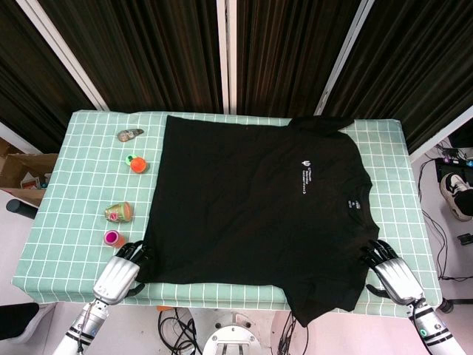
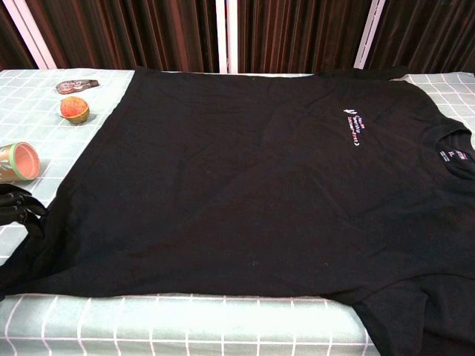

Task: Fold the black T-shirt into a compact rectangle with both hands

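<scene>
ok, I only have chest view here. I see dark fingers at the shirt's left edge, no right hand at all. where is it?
Observer: Head view shows the right hand at the near edge of the table, fingers touching the black T-shirt by its lower sleeve.
Operator: is that sleeve on the table?
Observer: No, the sleeve hangs over the front edge.
Operator: left hand gripping yet?
Observer: Left hand has its fingertips at the hem corner; a firm grip cannot be confirmed.
Operator: any clutter I can't see?
Observer: A small pink cup sits just beyond the left hand.
</scene>
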